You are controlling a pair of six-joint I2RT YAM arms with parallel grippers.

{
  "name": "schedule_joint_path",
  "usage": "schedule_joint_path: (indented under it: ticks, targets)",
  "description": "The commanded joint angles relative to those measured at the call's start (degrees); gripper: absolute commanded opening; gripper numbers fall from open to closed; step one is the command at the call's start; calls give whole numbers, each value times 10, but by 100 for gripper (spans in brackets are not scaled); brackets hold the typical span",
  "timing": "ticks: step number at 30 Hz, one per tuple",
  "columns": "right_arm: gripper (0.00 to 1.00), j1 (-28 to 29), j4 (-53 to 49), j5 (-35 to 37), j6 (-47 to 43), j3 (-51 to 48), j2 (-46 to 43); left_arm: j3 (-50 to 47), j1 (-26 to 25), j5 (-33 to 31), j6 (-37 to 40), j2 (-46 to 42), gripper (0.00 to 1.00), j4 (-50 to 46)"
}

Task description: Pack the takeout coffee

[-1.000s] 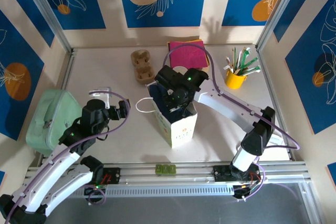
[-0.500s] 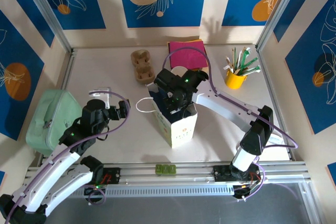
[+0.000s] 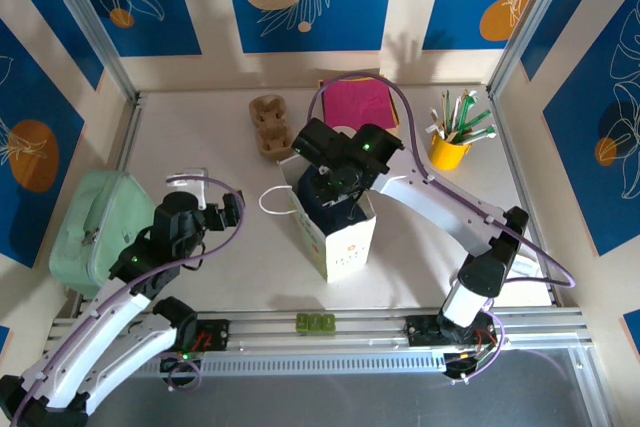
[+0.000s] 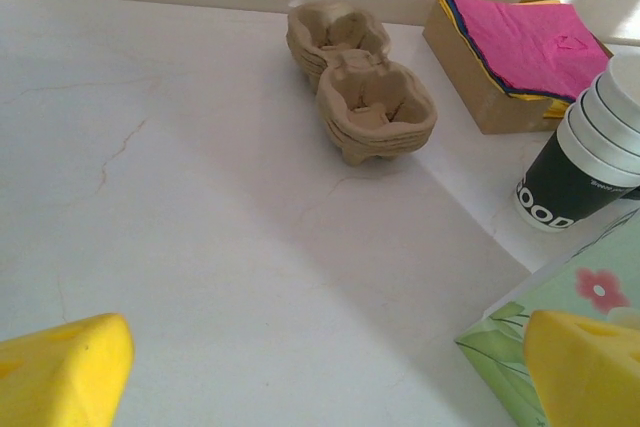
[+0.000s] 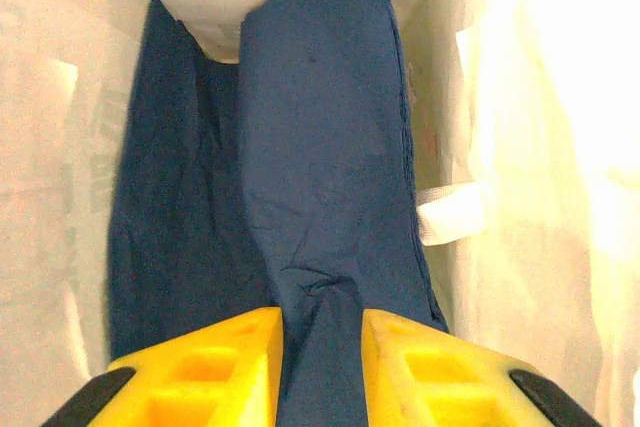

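The right gripper (image 5: 320,352) reaches down into the paper bag (image 3: 350,245). Its fingers (image 5: 200,367) are a little apart with the dark blue napkin (image 5: 320,147) between them; I cannot tell if they pinch it. The left gripper (image 4: 325,372) is wide apart above the worktop (image 4: 200,207), holding nothing. The coffee cups stand stacked on the worktop beside the box of pink napkins.

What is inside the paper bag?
Inside the paper bag stand dark blue napkins, between the fingers of the right gripper. They cover the bag's bottom, so anything underneath is hidden.
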Motion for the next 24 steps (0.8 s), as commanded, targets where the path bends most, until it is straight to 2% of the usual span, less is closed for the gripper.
schedule_joint_path:
  ticks: [1, 8, 14, 18, 24]
  targets:
    - [28, 7, -18, 2, -8, 30, -20, 7, 6, -12, 11, -5, 99, -9]
    - [34, 7, -7, -17, -40, 83, -38, 23, 6, -22, 25, -2, 99, -10]
    - [45, -2, 31, 26, -73, 95, -81, 32, 6, -43, 38, 6, 99, 1]
    - [62, -36, 109, 30, -86, 34, -137, 40, 6, -64, 51, 19, 99, 9]
    - [69, -142, 204, 5, -70, -67, -226, 42, 7, -105, 78, 36, 99, 35]
